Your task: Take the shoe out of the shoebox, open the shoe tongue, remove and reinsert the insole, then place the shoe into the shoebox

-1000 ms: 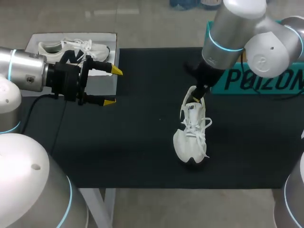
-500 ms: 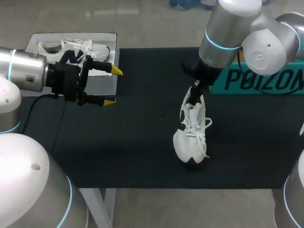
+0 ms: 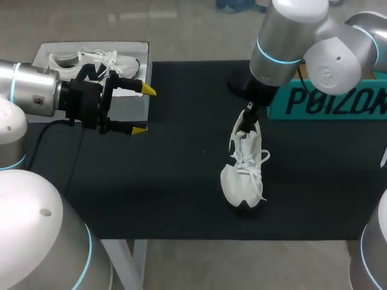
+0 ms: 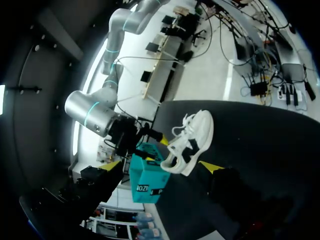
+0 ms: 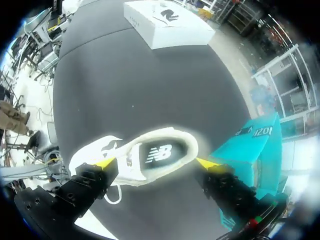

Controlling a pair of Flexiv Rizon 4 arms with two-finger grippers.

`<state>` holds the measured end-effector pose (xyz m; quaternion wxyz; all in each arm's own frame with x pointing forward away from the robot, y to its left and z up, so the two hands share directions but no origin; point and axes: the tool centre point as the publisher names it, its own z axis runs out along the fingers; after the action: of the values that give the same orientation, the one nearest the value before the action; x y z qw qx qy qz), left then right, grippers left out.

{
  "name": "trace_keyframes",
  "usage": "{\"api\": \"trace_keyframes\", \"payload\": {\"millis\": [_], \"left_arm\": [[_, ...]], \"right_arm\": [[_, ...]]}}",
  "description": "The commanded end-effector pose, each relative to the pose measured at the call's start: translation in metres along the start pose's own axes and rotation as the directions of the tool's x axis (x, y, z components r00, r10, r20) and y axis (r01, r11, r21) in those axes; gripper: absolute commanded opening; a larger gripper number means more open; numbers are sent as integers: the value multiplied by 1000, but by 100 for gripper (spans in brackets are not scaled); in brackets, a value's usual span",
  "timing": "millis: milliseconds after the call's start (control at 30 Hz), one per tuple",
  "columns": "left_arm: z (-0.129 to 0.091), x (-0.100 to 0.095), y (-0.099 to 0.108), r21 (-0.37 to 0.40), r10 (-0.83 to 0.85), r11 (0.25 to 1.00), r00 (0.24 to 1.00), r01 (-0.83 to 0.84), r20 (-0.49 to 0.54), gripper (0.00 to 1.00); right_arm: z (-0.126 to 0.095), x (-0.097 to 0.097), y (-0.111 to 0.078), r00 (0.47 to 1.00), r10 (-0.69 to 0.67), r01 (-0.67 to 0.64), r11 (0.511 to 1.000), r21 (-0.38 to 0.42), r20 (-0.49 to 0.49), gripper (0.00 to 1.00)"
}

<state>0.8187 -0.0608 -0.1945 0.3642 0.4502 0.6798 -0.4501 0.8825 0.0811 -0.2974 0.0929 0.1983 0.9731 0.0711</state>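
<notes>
Now the white shoe (image 3: 245, 166) lies on the right half of the black mat (image 3: 169, 181), toe toward the front edge. It looks light and soft, so the firmer heel rim seems the best hold. The right gripper (image 5: 156, 163) straddles that rim with its fingers spread. The left gripper (image 3: 144, 110) hangs spread near the left edge.

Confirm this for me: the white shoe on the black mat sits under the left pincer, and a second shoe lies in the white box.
Wrong arm: the head view shows the white shoe on the black mat under the right pincer. The left pincer is over by the white box, where the second shoe does lie.
</notes>
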Motion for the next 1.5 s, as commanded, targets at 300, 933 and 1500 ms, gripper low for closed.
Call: {"api": "trace_keyframes", "payload": {"millis": [300, 933, 1500], "left_arm": [[0, 0, 0, -1, 0, 1000, 1000, 0, -3, 100], [0, 0, 0, -1, 0, 1000, 1000, 0, -3, 100], [0, 0, 0, -1, 0, 1000, 1000, 0, -3, 100]], "right_arm": [[12, -26, 9, 983, -181, 182, 982, 43, -28, 100], [53, -53, 10, 966, -240, 245, 969, 44, -96, 100], [69, -57, 7, 967, -232, 238, 970, 54, -100, 100]]}}
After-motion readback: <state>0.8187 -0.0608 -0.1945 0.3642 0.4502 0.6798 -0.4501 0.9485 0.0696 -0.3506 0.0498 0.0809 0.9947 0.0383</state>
